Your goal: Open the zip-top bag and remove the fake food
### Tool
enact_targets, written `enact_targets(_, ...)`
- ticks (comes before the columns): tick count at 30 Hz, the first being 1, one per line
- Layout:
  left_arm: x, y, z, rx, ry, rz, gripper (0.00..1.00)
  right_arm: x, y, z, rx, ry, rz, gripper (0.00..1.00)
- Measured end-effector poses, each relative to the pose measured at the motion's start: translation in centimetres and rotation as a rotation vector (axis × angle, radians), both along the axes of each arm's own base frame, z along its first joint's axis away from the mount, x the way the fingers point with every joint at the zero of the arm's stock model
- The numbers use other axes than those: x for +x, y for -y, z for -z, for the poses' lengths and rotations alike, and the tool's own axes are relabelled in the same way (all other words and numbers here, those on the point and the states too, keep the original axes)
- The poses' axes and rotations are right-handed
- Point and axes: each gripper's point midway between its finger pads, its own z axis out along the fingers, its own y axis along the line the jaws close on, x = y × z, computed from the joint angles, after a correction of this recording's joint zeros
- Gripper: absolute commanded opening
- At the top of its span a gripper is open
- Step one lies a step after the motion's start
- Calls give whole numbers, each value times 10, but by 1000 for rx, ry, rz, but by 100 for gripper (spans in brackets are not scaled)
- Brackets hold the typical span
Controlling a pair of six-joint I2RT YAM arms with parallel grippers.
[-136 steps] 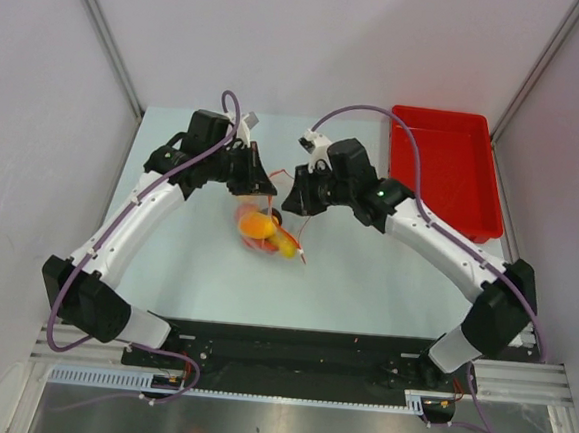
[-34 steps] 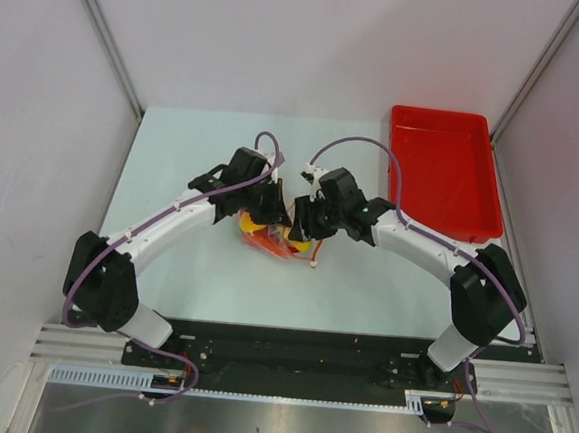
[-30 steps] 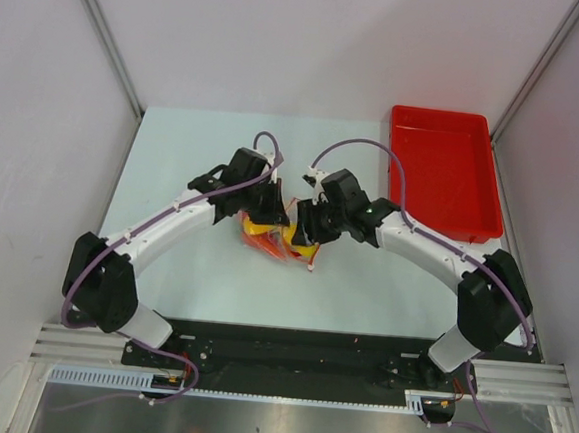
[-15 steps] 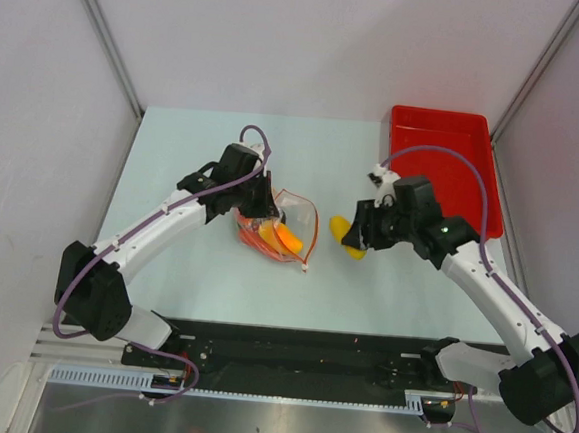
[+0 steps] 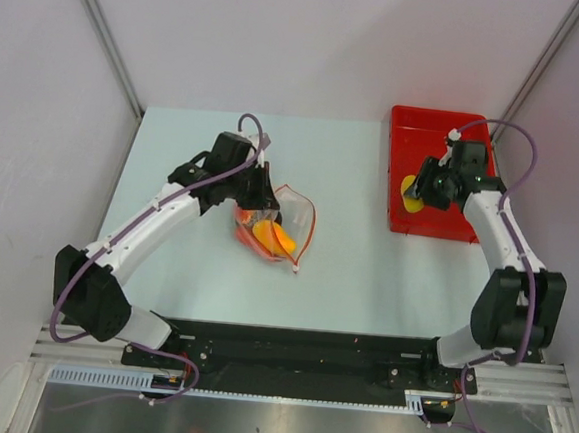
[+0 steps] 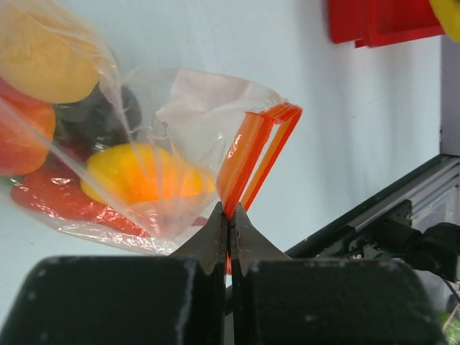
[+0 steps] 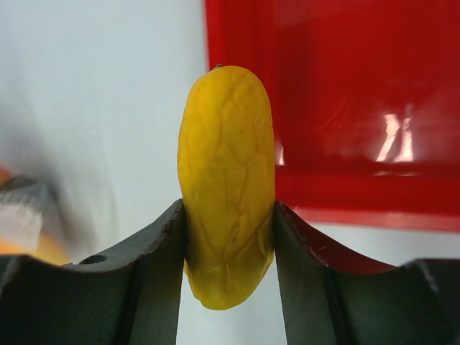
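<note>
The clear zip-top bag [image 5: 274, 225] lies open in the middle of the table, its orange-red zip strip [image 6: 255, 154] spread wide. Orange, yellow, red and dark fake food pieces [image 6: 140, 176] sit inside it. My left gripper [image 5: 259, 196] is shut on the zip strip at the bag's far-left rim, also seen in the left wrist view [image 6: 228, 215]. My right gripper [image 5: 417, 191] is shut on a yellow oval toy fruit [image 7: 226, 183] and holds it over the left edge of the red tray [image 5: 469, 160].
The red tray [image 7: 345, 108] stands at the back right of the table. Grey walls close in on both sides. The black rail of the arm bases [image 5: 289, 352] runs along the near edge.
My right gripper has taken the yellow fruit out of the bag and carried it right to the red tray. My left gripper keeps hold of the bag's rim, and the bag's mouth stands wide.
</note>
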Motion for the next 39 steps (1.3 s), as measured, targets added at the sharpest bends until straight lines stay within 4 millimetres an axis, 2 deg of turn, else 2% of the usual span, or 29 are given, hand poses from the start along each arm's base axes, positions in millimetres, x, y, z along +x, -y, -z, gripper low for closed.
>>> enact_targets(4,5,-1,-22,-36,29,12,0,41,35,11,-29,-18,71,23)
enact_targets(6,6,-2,-28,-48,33,17,0,62,51,19,-44,-22,94,44)
enact_targets(9,6,-5,-31,-53,28,23,0,77,70,35,-76,-49,125,70)
enact_targets(11,6,-9,-30,-54,17,21,0,86,79,43,-105,-62,138,96)
enact_targets(12,6,-10,-30,-57,10,19,0,89,82,46,-116,-68,142,100)
enact_targets(15,7,-15,-30,-62,-2,9,0,97,83,44,-137,-68,137,100)
enact_targets(18,10,-17,-36,-72,0,5,0,94,74,37,-151,-64,121,100)
enact_targets(21,15,-17,-45,-87,9,6,0,81,49,24,-148,-40,81,100)
enact_targets(23,17,-16,-50,-99,10,11,0,60,20,15,-141,-30,30,100)
enact_targets(26,16,-14,-53,-111,3,21,0,27,-39,-4,-129,17,-113,100)
enact_targets(29,13,-12,-54,-121,-10,31,0,-11,-110,-23,-86,84,-310,100)
enact_targets(32,11,-11,-54,-128,-20,34,0,-57,-159,-31,-33,128,-478,99)
enact_targets(33,10,-11,-54,-130,-22,37,0,-70,-169,-32,-15,138,-519,97)
enact_targets(34,10,-11,-54,-132,-25,39,0,-82,-177,-33,2,147,-550,86)
enact_targets(37,9,-10,-54,-139,-29,41,0,-107,-200,-37,49,181,-615,66)
enact_targets(39,8,-8,-55,-156,-34,38,0,-119,-214,-37,78,194,-643,59)
